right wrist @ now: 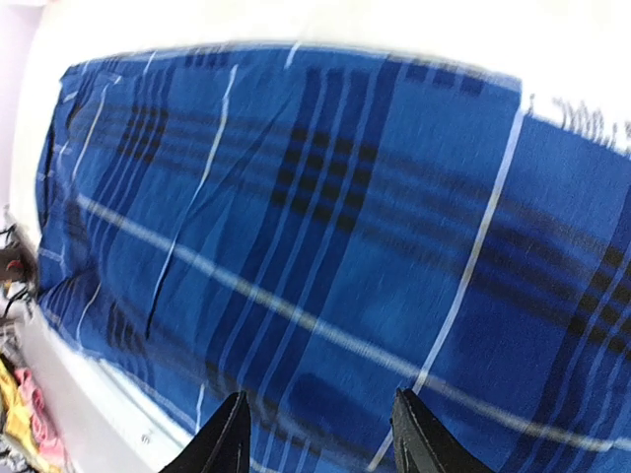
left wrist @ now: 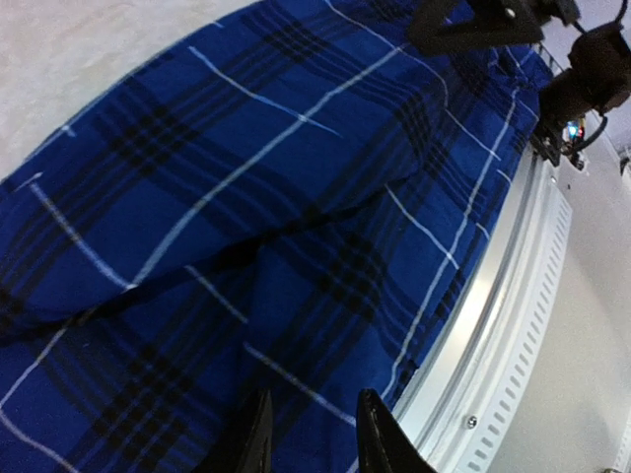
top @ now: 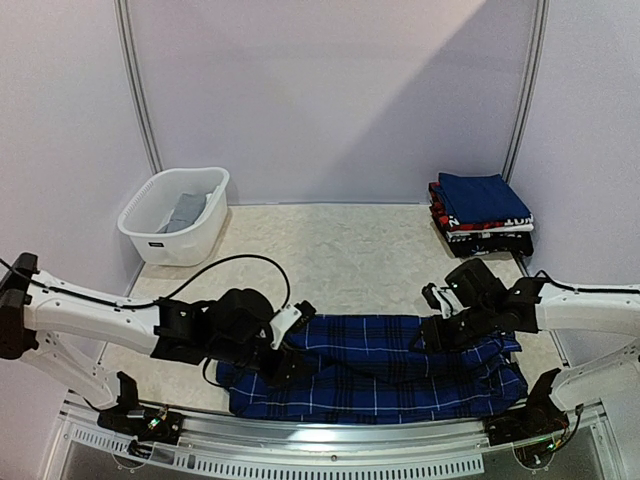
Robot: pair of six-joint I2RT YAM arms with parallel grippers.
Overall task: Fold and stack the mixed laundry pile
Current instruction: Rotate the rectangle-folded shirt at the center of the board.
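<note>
Plaid shirt (top: 380, 365) in dark blue lies spread at the near edge of the table (top: 340, 250), my left jaws a little open and my right jaws wider over it, and I cannot read the tiny label (top: 160, 241) on the white basket (top: 200, 235).

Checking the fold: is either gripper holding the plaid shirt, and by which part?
Neither. The left gripper and right gripper stand open above the plaid shirt, holding nothing.
</note>
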